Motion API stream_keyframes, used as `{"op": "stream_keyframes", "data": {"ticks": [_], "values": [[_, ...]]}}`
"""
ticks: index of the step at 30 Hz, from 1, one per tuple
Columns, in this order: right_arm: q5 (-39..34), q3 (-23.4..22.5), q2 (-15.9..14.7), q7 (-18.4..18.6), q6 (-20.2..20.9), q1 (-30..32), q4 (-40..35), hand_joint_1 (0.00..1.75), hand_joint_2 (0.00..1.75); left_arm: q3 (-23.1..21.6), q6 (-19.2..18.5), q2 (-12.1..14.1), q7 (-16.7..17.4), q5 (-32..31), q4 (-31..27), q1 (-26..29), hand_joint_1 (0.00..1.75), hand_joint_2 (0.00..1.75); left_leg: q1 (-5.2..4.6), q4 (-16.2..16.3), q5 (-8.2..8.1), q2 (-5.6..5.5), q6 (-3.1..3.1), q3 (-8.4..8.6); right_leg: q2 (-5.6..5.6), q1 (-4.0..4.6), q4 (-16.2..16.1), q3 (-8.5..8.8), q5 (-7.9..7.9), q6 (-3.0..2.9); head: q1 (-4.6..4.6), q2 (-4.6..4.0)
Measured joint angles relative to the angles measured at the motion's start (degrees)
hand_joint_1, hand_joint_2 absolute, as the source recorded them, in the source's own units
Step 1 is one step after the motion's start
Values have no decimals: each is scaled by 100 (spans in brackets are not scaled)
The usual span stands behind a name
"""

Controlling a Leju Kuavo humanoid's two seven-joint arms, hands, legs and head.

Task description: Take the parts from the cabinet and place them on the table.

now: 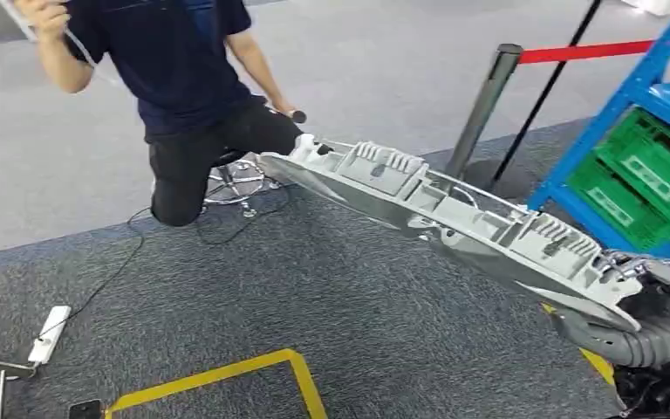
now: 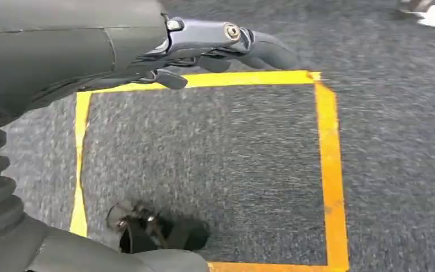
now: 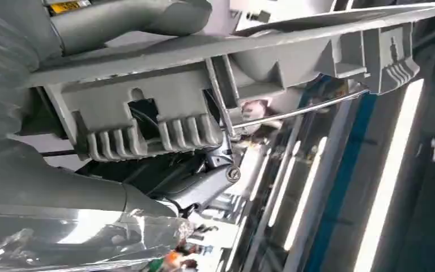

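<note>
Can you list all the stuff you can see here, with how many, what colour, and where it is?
long part: one, light grey, held in the air across the middle of the head view
crates: two, green, on the blue rack at the right
blue rack: one, blue, right edge
barrier post: one, dark, with a red belt, behind the part
yellow tape: one square outline, on the grey carpet
power strip: one, white, on the carpet at the left
person: one, dark clothes, seated on a stool, top left
right hand: one, grey, gripping the long part's end
left hand: one, grey, hanging over the taped square, holding nothing
</note>
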Motion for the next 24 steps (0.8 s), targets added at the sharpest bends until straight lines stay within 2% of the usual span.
{"op": "stream_keyframes", "data": {"ticks": [1, 2, 4, 5, 6, 7, 8, 9, 10, 11, 12, 14, 15, 16, 18, 19, 20, 21, 22, 23, 24], "values": [[-7, -20, -24, 0, 15, 3, 0, 175, 175, 35, -4, -35, 18, 44, 0, -31, 0, 175, -55, -244, -51, 183, 14, 88, -62, 60, 65, -18, -50, 57, -15, 0], [-13, -42, -42, 2, 17, -2, 0, 175, 175, 79, -7, -41, 35, 66, 0, -52, 0, 175, -49, -185, -43, 57, 129, 53, -131, 62, 42, -14, -47, 81, 15, 0], [-13, -46, -48, 7, 33, -12, 4, 175, 175, 146, -4, -48, 46, 97, 0, -26, 0, 175, -82, -188, -52, -86, 191, 18, -286, 49, 24, 30, -61, 130, 35, 0], [-15, -50, -57, 7, 35, -15, 2, 175, 175, 168, -4, -55, 57, 99, 0, -17, 0, 175, -64, -215, -28, -168, 237, 30, -340, 34, 28, 51, -92, 172, 24, 0], [-18, -57, -66, 7, 50, -22, 2, 175, 175, 186, 0, -53, 59, 96, 0, 6, 0, 175, -38, -228, -18, -230, 270, 38, -28, 9, 136, -13, -192, 219, 52, 0], [-24, -81, -74, 4, 55, 1, -7, 175, 175, 199, 13, -46, 66, 96, -2, -7, 0, 175, -34, -228, -14, -292, 301, 35, 254, -6, 441, -142, -385, 217, 63, 2], [-42, -116, -90, 2, 55, 24, -7, 175, 175, 205, 26, -50, 76, 88, 0, -21, 0, 175, -35, -228, -7, -367, 336, 32, 387, -7, 885, -346, -603, 219, 85, 0], [-50, -145, -92, 2, 57, 57, -7, 175, 175, 214, 35, -55, 101, 68, 0, -27, 0, 175, -40, -227, -5, -448, 344, 29, 452, -5, 1347, -573, -784, 223, 94, 0], [-53, -177, -92, 4, 57, 112, -7, 175, 175, 218, 44, -57, 136, 31, 0, -28, 0, 175, -44, -225, -7, -533, 351, 27, 484, -4, 1727, -777, -897, 221, 92, 0], [-55, -192, -92, 4, 59, 170, -7, 175, 175, 223, 57, -61, 158, 18, 0, -25, 0, 175, -45, -223, -6, -638, 351, 30, 492, -5, 1844, -876, -850, 213, 101, 0], [-53, -203, -92, 7, 59, 195, -7, 175, 175, 225, 66, -61, 182, 13, 0, -21, 0, 175, -44, -221, -4, -720, 349, 32, 497, -7, 1696, -840, -698, 205, 96, 0], [-55, -236, -92, 4, 59, 216, -9, 175, 175, 231, 79, -66, 186, 11, 0, -15, 0, 175, -38, -218, 5, -880, 333, 43, 567, -30, 827, -464, -180, 188, 96, 0], [-55, -245, -92, 4, 61, 217, -13, 175, 175, 232, 81, -68, 186, 11, 0, -17, 0, 175, -31, -217, 12, -952, 313, 45, 748, -61, 353, -239, 27, 195, 96, 0], [-55, -249, -92, 4, 68, 221, -15, 175, 175, 232, 85, -63, 188, -8, 0, -23, 0, 175, -64, -197, 19, -1021, 271, 13, 1062, -100, 165, -175, -29, 204, 98, 0], [-61, -273, -92, 0, 68, 253, -28, 175, 175, 232, 85, -63, 195, -68, 0, -30, 0, 175, -24, -190, 76, -1129, 198, -68, 965, -85, 145, -150, -17, 165, 96, 0], [-63, -275, -92, 4, 66, 262, -28, 175, 175, 232, 51, -65, 177, -115, 0, -2, 0, 175, -3, -215, 104, -1207, 154, -86, 914, -56, 162, -158, -12, 129, 85, 0], [-70, -280, -92, 2, 61, 282, -39, 175, 175, 227, -2, -59, 138, -170, 0, 14, 0, 175, 0, -214, 119, -1275, 121, -99, 840, -64, 138, -154, 12, 89, 90, 0], [-81, -286, -92, -2, 52, 299, -57, 175, 175, 212, -57, -55, 92, -225, 0, 18, 0, 175, -14, -165, 55, -1055, 118, -120, 760, -78, 109, -133, 36, 49, 85, 0], [-92, -304, -92, -9, 50, 365, -99, 175, 175, 172, -142, -55, 37, -288, 0, 6, 0, 175, -56, 49, -130, -713, 96, -219, 681, -66, 101, -126, 32, 13, 35, 0], [-105, -324, -92, -15, 50, 438, -136, 175, 175, 123, -207, -50, 3, -339, 0, -15, 0, 175, -53, 451, -369, -565, 77, -401, 583, -48, 101, -126, 26, -16, 31, 0], [-107, -337, -92, -18, 50, 480, -146, 175, 175, 85, -234, -50, -11, -365, 2, -34, 0, 175, -46, 928, -595, -481, 66, -611, 484, -33, 101, -128, 19, -29, 35, 0]]}}
